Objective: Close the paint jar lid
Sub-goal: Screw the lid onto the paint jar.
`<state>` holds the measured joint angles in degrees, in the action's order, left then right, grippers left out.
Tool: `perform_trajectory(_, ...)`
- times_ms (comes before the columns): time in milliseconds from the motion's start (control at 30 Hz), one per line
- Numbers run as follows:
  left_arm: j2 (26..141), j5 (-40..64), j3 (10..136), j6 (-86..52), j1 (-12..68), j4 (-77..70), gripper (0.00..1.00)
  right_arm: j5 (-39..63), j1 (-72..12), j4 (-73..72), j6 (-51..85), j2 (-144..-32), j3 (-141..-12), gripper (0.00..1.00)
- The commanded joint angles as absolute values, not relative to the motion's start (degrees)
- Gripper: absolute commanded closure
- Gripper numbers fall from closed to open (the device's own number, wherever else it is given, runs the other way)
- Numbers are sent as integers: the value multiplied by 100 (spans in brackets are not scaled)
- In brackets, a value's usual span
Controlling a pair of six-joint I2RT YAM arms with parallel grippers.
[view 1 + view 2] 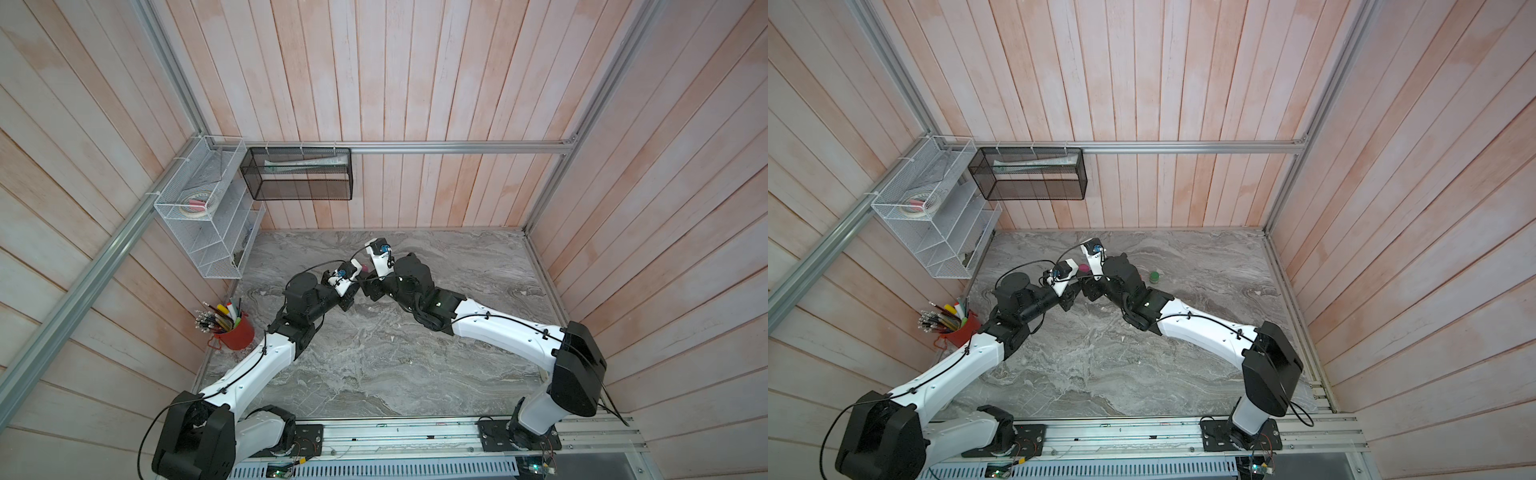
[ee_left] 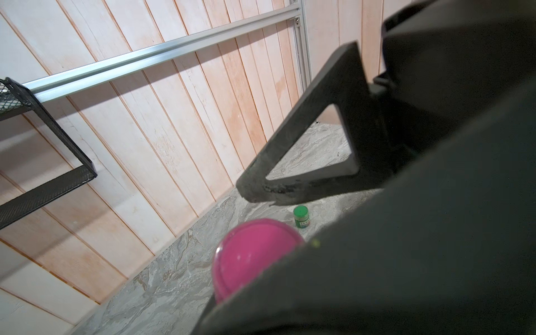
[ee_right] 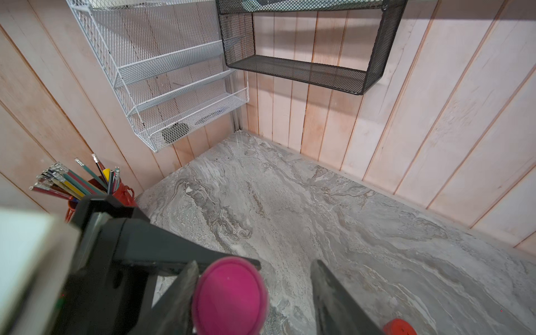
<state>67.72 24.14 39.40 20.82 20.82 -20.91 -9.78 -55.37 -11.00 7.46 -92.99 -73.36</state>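
My left jaws are clamped tight on the paint jar (image 2: 252,255), holding it above the worktop (image 3: 348,208), toward the back wall. Its pink lid (image 3: 229,295) sits on top (screwed down or only resting, I cannot tell). My right jaws stand parted on either side of that lid, one finger just beside it, the other clear. A green jar (image 1: 1155,277) stands apart on the worktop.

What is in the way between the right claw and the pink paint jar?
Nothing visible is. The right gripper is open, its fingers on either side of the lid with only air between. The left gripper holds the pink paint jar from the side.
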Motion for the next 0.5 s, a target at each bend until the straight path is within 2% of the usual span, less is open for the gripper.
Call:
perform_trajectory(0, 6716, 2465, 4017, 2085, 2134, -2826, 70, -1173, -5511, -704, 715, -9056, -6872, 28)
perform_trajectory(200, 6961, 2587, 4080, 1962, 2085, -2795, 70, -656, -5374, -573, 719, -8303, -6383, 21)
perform_trajectory(333, 7064, 2766, 4150, 1958, 2057, -2631, 70, -159, -5170, -649, 612, -7666, -5903, 20)
perform_trajectory(467, 7136, 3654, 4210, 1951, 1945, -2488, 70, 973, -4527, -1219, 598, -7011, -5248, 21)
